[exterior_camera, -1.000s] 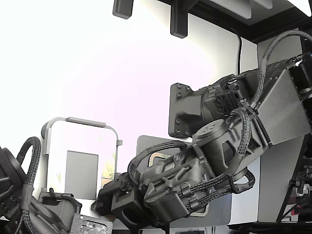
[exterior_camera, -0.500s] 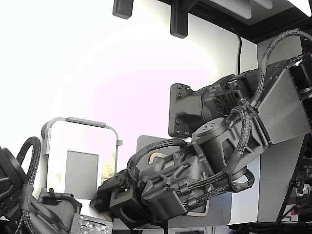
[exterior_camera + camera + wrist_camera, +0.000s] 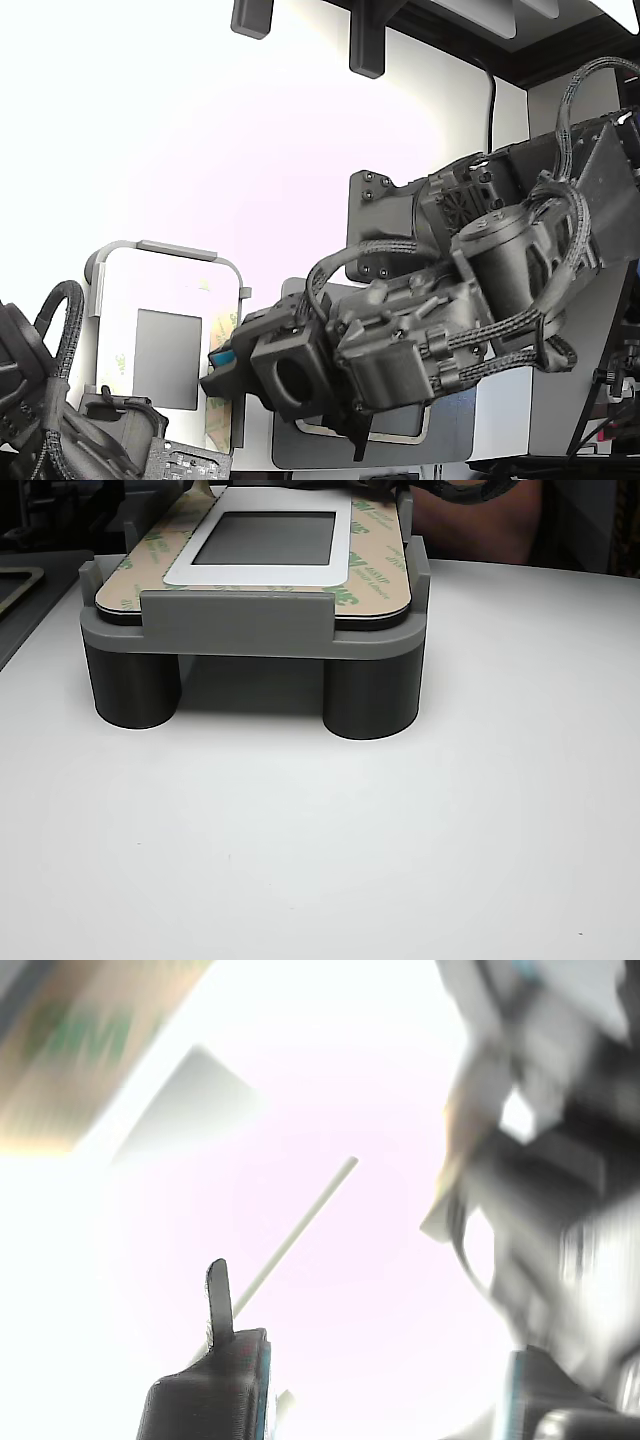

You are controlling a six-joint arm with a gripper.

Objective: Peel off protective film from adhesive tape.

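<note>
**Film strip at my fingertips beside the cradle**

The grey cradle point(image 3: 250, 630) stands on the white table point(image 3: 320, 850) on round legs, and in it lies the white round-cornered panel point(image 3: 265, 572) with its grey centre. The adhesive tape point(image 3: 375, 565), a pale yellowish band with green marks, edges that panel along the sides I can see.

In the exterior view my gripper point(image 3: 222, 365) sits at the cradle's edge on the exterior view's right, low beside the panel. The protective film point(image 3: 220, 385), a pale cream strip with faint green print, hangs right at my fingertips and runs down along that edge. My blue-tipped fingers point(image 3: 222, 357) stand wide apart, but the wrist view is washed out and blurred, so I cannot tell whether they touch the strip.
</note>
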